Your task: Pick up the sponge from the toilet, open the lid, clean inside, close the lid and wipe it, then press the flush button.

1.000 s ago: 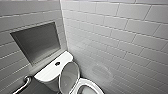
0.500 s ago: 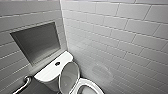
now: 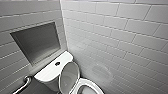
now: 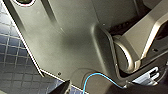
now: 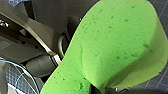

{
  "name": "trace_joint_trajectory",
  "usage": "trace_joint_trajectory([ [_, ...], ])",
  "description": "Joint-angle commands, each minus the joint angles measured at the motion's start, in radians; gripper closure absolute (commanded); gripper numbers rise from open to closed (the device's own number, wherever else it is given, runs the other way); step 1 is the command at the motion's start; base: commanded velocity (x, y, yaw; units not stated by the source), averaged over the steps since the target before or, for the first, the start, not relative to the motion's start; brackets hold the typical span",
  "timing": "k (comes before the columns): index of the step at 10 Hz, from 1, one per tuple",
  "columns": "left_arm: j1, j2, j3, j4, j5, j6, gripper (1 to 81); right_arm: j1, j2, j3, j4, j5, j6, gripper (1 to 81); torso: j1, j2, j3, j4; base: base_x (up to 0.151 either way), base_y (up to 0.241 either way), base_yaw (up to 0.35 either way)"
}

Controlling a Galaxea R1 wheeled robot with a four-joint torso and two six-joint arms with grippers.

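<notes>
The white toilet (image 3: pixel 48 73) stands in the corner, seen from above in the head view. Its lid (image 3: pixel 68 76) is raised, with the greyish underside facing the bowl rim (image 3: pixel 88 84). The small dark flush button (image 3: pixel 57 63) sits in the middle of the tank top. In the right wrist view the bright green sponge (image 5: pixel 112 45) looms large, folded where my right gripper (image 5: pixel 100 89) is shut on its pinched part. My left gripper is open and nothing shows in it.
A dark recessed niche (image 3: pixel 37 42) is set in the tiled wall above the tank. A metal grab bar (image 3: pixel 23 83) runs left of the toilet. White tiled wall (image 3: pixel 120 37) closes the right side. Dark tiled floor (image 4: pixel 12 50) lies beside my own body.
</notes>
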State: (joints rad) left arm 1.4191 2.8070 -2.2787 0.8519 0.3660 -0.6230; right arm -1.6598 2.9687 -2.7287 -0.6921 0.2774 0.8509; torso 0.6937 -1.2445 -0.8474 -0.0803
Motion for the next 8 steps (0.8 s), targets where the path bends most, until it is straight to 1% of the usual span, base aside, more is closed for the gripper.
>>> trace_joint_trajectory([
  [1, -0.016, 0.037, -0.125, -0.374, -0.034, 0.368, 1.0, -0.009, 0.009, 0.021, 0.024, -0.190, -0.010, 81.1, 0.000, 0.000, 0.000, 0.000, 0.000, 0.000, 0.000],
  [2, -0.016, 0.048, -0.156, -0.465, -0.073, 0.465, 1.0, -0.001, 0.008, 0.029, 0.098, -0.202, -0.074, 81.1, 0.000, 0.000, 0.000, 0.000, 0.000, 0.000, 0.000],
  [3, -0.016, 0.048, -0.165, -0.539, -0.081, 0.540, 1.0, 0.005, 0.005, 0.043, 0.226, -0.213, -0.221, 81.1, 0.000, 0.000, 0.000, 0.000, 0.000, 0.000, 0.000],
  [4, -0.016, 0.046, -0.165, -0.583, -0.082, 0.575, 1.0, 0.010, 0.000, 0.061, 0.399, -0.219, -0.407, 81.1, 0.000, 0.000, 0.000, 0.000, 0.000, 0.000, 0.000],
  [5, -0.006, 0.042, -0.160, -0.590, -0.109, 0.589, 1.0, 0.002, -0.007, 0.078, 0.535, -0.202, -0.555, 81.1, 0.000, 0.000, 0.000, 0.000, 0.000, 0.000, 0.000],
  [6, 0.011, 0.033, -0.163, -0.590, -0.183, 0.589, 1.0, 0.013, -0.021, 0.084, 0.566, -0.199, -0.596, 81.1, 0.000, 0.000, 0.000, 0.000, 0.000, 0.000, 0.000],
  [7, 0.024, 0.025, -0.162, -0.590, -0.217, 0.588, 1.0, 0.033, -0.044, 0.089, 0.569, -0.190, -0.596, 81.1, 0.000, 0.000, 0.000, 0.000, 0.000, 0.000, 0.000],
  [8, 0.028, 0.022, -0.159, -0.591, -0.223, 0.588, 1.0, 0.042, -0.066, 0.109, 0.565, -0.182, -0.596, 81.1, 0.000, 0.000, 0.000, 0.000, 0.000, 0.000, 0.000],
])
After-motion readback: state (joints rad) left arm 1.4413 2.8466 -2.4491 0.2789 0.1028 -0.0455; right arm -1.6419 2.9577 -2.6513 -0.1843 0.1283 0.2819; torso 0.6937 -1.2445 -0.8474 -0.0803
